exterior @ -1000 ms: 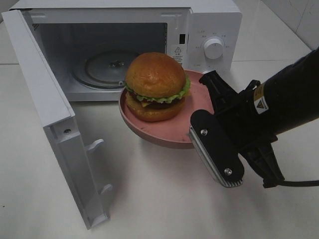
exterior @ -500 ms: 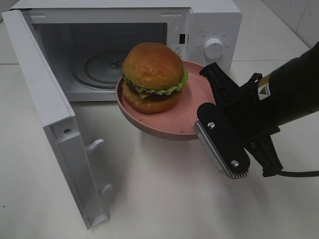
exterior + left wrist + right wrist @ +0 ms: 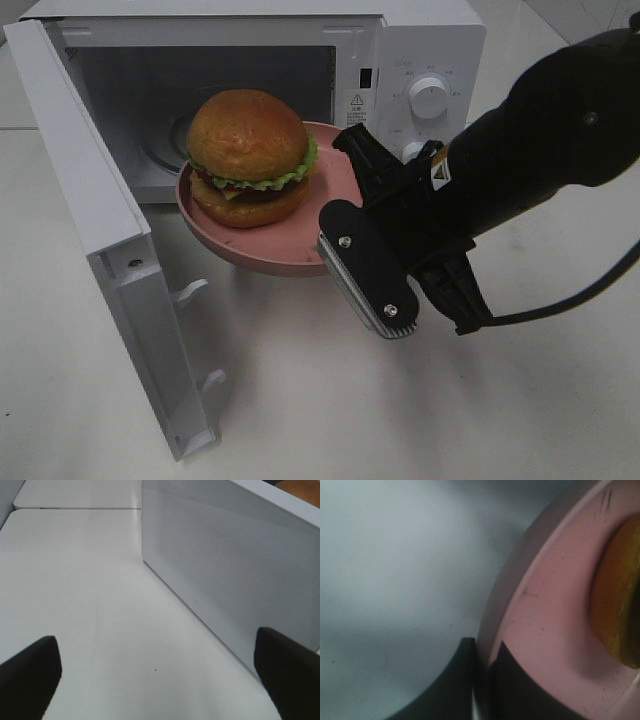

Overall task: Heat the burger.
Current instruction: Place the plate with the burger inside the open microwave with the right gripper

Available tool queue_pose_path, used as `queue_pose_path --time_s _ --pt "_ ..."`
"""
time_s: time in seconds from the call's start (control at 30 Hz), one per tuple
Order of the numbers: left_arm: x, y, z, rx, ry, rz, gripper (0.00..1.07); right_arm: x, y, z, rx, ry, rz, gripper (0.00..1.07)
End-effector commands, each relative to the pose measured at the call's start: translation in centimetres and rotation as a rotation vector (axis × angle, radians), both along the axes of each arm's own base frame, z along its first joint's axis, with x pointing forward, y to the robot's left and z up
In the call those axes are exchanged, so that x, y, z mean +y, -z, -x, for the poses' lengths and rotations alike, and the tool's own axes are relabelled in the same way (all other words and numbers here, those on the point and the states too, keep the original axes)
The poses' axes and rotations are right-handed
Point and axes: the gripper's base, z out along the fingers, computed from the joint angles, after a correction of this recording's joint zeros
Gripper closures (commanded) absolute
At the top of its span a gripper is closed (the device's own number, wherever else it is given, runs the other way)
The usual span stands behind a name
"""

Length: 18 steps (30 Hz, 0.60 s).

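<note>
The burger [image 3: 247,155], with a golden-brown bun and lettuce edge, sits on a pink plate [image 3: 262,257]. My right gripper [image 3: 343,190] is shut on the plate's right rim and holds it in the air just in front of the open microwave [image 3: 430,60]. In the right wrist view the fingers [image 3: 465,680] pinch the plate rim [image 3: 505,605], with the bun [image 3: 617,595] at the edge. My left gripper [image 3: 160,680] is open and empty over the table, beside the microwave door's outer face [image 3: 225,570]. It is out of the exterior view.
The microwave door [image 3: 90,220] stands open to the left, close to the plate's left edge. The glass turntable [image 3: 165,140] lies inside, partly hidden by the burger. A control knob [image 3: 428,97] is on the right panel. White table [image 3: 300,400] lies below.
My right gripper has carried the plate and burger to the left and slightly back, up to the microwave opening. The door has not moved.
</note>
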Motion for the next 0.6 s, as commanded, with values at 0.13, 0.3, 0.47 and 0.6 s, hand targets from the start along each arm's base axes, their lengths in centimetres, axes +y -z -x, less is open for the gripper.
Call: queue_pose_path --time_s 0.13,0.3,0.47,0.6 --pt "0.0 0.0 0.1 -0.014 0.005 0.002 0.04 1.8 -0.9 -2.0 -0.065 0.005 -0.066 1.07" --pt "0.0 0.0 0.1 -0.014 0.005 0.002 0.04 2.6 -0.9 -2.9 -0.068 0.007 -0.070 1.07" --pt "0.0 0.0 0.1 -0.014 0.005 0.002 0.04 3.6 -0.6 -4.0 -0.048 0.009 -0.057 1.07" --pt "0.0 0.0 0.1 -0.014 0.005 0.002 0.04 4.6 -0.2 -5.2 -0.026 0.031 -0.060 1.07"
